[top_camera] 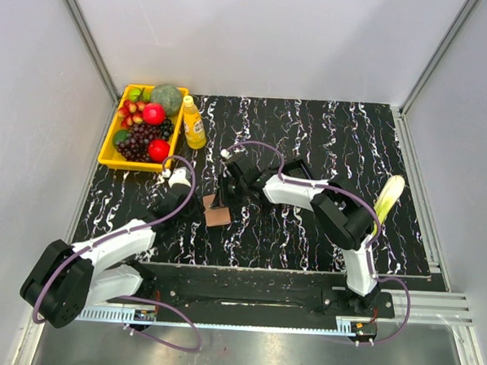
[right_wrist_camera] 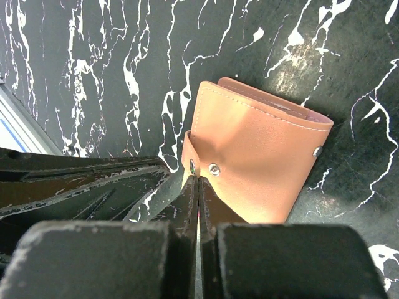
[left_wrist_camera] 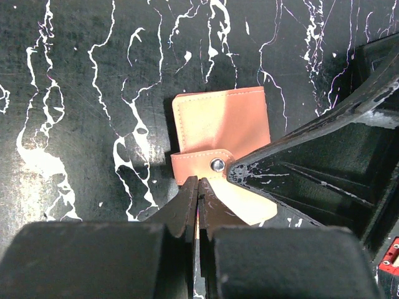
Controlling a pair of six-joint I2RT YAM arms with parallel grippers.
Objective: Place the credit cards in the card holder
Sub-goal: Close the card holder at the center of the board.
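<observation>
Card holder [top_camera: 217, 211] lies folded on the desk [top_camera: 327, 138] between the arms, the left end effector [left_wrist_camera: 197, 185] and right end effector [right_wrist_camera: 197, 184] both clenched with tips at its snap tab [right_wrist_camera: 204, 157], probably to pin and unfasten it; no credit cards show

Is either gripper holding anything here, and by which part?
Both appear to pinch the card holder: the left gripper at its loose flap below the snap tab, the right gripper at the snap-tab edge.
</observation>
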